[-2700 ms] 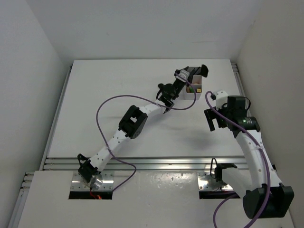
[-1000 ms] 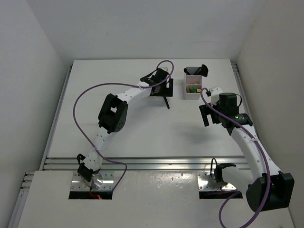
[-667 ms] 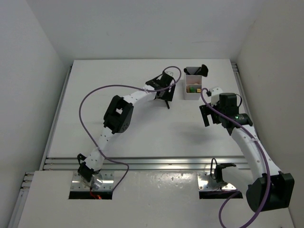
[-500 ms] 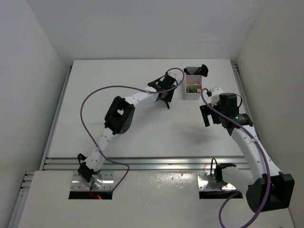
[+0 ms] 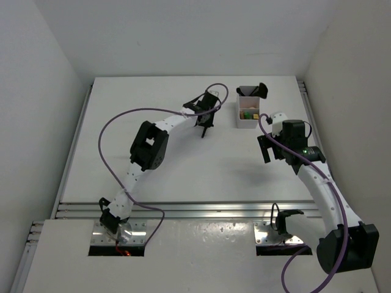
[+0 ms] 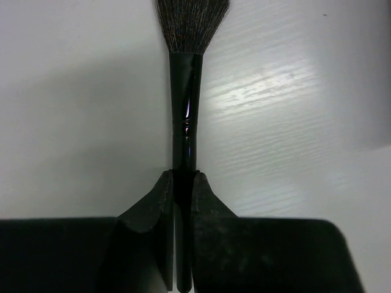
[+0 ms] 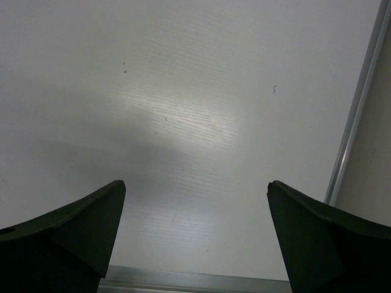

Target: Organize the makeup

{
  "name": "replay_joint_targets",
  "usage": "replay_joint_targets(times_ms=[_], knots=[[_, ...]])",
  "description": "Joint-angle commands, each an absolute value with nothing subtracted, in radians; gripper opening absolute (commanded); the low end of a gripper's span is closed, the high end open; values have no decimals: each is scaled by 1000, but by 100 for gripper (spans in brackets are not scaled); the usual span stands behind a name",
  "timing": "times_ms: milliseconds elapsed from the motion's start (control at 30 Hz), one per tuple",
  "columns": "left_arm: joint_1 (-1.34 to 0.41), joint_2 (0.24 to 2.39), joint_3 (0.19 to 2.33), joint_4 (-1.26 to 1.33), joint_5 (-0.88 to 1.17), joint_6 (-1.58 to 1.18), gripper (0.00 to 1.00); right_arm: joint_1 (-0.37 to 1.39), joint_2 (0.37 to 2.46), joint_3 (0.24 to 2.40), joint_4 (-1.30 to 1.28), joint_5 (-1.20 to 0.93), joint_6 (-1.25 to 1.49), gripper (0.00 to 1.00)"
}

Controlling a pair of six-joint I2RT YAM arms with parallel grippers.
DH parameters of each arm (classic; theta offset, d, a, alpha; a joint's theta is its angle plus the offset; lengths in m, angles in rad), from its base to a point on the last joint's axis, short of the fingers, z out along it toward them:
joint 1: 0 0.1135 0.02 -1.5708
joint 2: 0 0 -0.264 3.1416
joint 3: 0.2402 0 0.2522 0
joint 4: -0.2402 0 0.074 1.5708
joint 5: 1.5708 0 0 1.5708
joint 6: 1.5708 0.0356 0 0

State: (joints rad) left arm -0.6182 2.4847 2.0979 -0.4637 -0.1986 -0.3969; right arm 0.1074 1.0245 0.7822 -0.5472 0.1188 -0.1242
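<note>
The left fingers (image 6: pixel 156 201) are pinched narrow on the handle of a thin black makeup brush (image 6: pixel 185 104), one pad on either side of the glossy stem. The dark bristles fan out past the fingertips, towards the top of the left wrist view. From above, this brush (image 5: pixel 203 130) hangs over the far half of the white worktop (image 5: pixel 122 122), a little right of its middle and well away from the left edge. The pictures do not show whether its tip touches the surface. Just to its right, near the far right corner, stands the translucent white compartment box (image 5: pixel 247 125). Small green and yellowish items (image 5: pixel 247 114) lie in its middle part, and black brush heads (image 5: pixel 253 91) stick out at its far end. The right fingers (image 7: pixel 79 226) are spread wide and hold nothing, with bare worktop showing between them and a metal rail (image 7: pixel 357 104) along the right edge. In the overhead view, the right arm's fingers hover by the right edge, nearer than the box and apart from it.
</note>
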Motion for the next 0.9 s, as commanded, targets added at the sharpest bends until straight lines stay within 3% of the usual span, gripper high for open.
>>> replay_joint_targets(times_ms=[0,167,400,500,667,867], knots=[[-545,2438,2069,-533,-134,-425,0,112,1025,799,-522,129,-127,100],[-491,2332,2069,-228,-80,-353,0,109,1032,798,-508,118,-126,100],[-566,2255,2008,759,-154,-25,0,112,1028,795,-506,115,-130,100],[-630,2356,2068,995,-81,61,0,107,1020,790,-520,118,-133,100],[-686,2633,2417,1066,-63,55,0,103,982,782,-578,120,-146,100],[-716,2727,2397,1158,-43,-12,0,95,968,822,-686,103,-150,100]])
